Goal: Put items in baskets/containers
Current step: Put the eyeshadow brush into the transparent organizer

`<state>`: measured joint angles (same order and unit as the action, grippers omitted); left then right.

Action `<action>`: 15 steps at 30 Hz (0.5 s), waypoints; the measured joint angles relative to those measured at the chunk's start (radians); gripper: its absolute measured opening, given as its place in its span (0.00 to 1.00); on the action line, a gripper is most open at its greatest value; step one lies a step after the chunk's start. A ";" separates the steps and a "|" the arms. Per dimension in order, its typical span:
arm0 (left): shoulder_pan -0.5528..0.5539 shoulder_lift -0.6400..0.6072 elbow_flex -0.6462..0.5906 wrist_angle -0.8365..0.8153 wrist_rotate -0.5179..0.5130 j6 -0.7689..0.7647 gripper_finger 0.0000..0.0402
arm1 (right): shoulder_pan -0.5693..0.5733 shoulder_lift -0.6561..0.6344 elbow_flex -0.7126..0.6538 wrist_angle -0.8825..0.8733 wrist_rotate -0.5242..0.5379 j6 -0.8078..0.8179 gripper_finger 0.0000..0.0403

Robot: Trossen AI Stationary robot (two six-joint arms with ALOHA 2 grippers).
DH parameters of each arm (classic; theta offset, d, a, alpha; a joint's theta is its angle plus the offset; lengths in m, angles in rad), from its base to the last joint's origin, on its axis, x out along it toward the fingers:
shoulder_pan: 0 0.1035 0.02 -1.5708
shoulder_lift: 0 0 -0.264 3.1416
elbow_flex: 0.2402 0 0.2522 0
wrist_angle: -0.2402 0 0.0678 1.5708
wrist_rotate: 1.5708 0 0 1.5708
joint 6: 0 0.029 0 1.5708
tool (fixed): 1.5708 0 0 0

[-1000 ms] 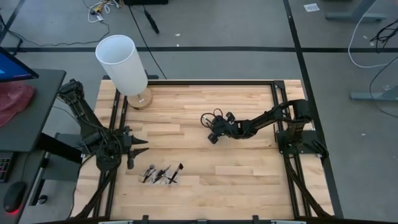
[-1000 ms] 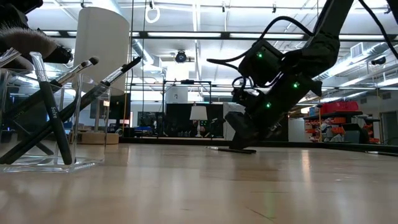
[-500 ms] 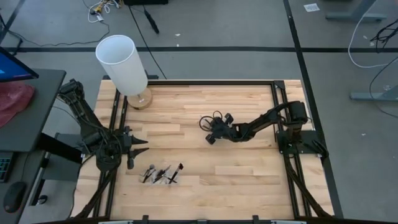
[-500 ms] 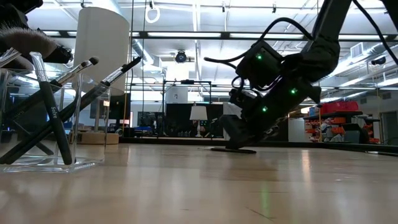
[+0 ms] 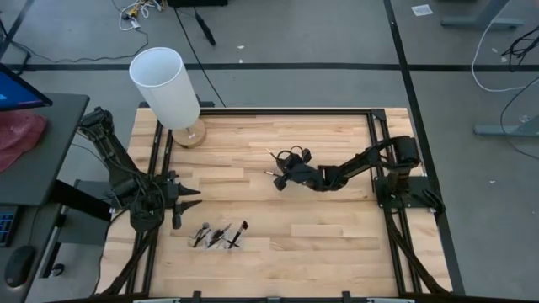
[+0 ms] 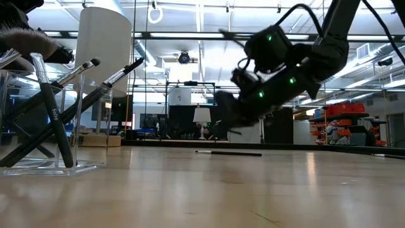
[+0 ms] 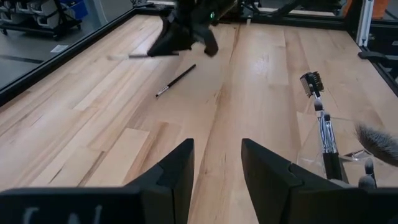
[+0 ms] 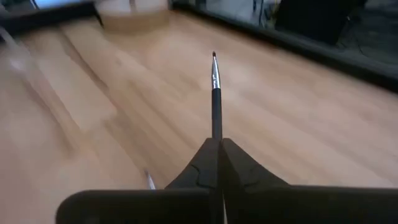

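Wooden plank table (image 5: pixel 337 236), my right gripper (image 5: pixel 280 178) mid-table, lifted, jaws clamped on thin dark silver-banded brush (image 8: pixel 215 93), another dark brush (image 7: pixel 176 80) lying just beside it, clear tray (image 5: pixel 221 235) of brushes well apart, near my idle left gripper (image 5: pixel 187 202), jaws parted.

- You see a table (image 5: pixel 337 244) of pale, striped wood planks.
- The right gripper (image 8: pixel 216 146) is black, holding a black brush (image 8: pixel 215 93) with a silver band and reddish tip.
- The cylinder (image 5: pixel 164 84) is white.
- The tray (image 6: pixel 82 166) is clear.
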<state>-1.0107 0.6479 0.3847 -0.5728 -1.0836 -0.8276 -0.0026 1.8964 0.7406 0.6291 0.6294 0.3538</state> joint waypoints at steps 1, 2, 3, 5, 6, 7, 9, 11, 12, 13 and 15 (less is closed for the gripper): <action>0.000 0.000 0.000 0.000 0.000 0.000 0.34 | 0.003 -0.012 0.000 0.018 0.001 -0.006 0.00; 0.000 0.000 0.000 0.003 0.000 0.000 0.34 | 0.007 -0.022 0.000 0.043 0.005 -0.016 0.00; 0.000 0.000 0.000 0.006 0.000 0.000 0.34 | 0.014 -0.026 0.000 0.087 0.001 -0.029 0.00; 0.000 0.000 0.000 0.013 0.000 0.007 0.34 | 0.031 -0.027 0.001 0.188 -0.031 -0.068 0.00; 0.000 0.000 0.000 0.024 -0.001 0.025 0.34 | 0.041 -0.027 0.001 0.250 -0.058 -0.090 0.00; 0.000 0.002 0.000 0.035 -0.005 0.041 0.34 | 0.051 -0.027 0.002 0.312 -0.087 -0.109 0.00; 0.000 0.011 0.000 0.060 -0.022 0.088 0.34 | 0.075 -0.027 0.014 0.394 -0.138 -0.139 0.00; 0.000 0.028 0.000 0.103 -0.045 0.140 0.34 | 0.104 -0.027 0.038 0.442 -0.179 -0.169 0.00; 0.000 0.040 0.000 0.131 -0.058 0.171 0.34 | 0.119 -0.027 0.059 0.453 -0.204 -0.181 0.00; 0.000 0.054 0.000 0.163 -0.075 0.205 0.34 | 0.135 -0.027 0.083 0.453 -0.222 -0.195 0.00; 0.000 0.078 0.000 0.236 -0.114 0.275 0.34 | 0.167 -0.021 0.139 0.438 -0.239 -0.228 0.00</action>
<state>-1.0107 0.7260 0.3851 -0.3372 -1.1974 -0.5528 0.1641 1.8751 0.8799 1.0674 0.3899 0.1256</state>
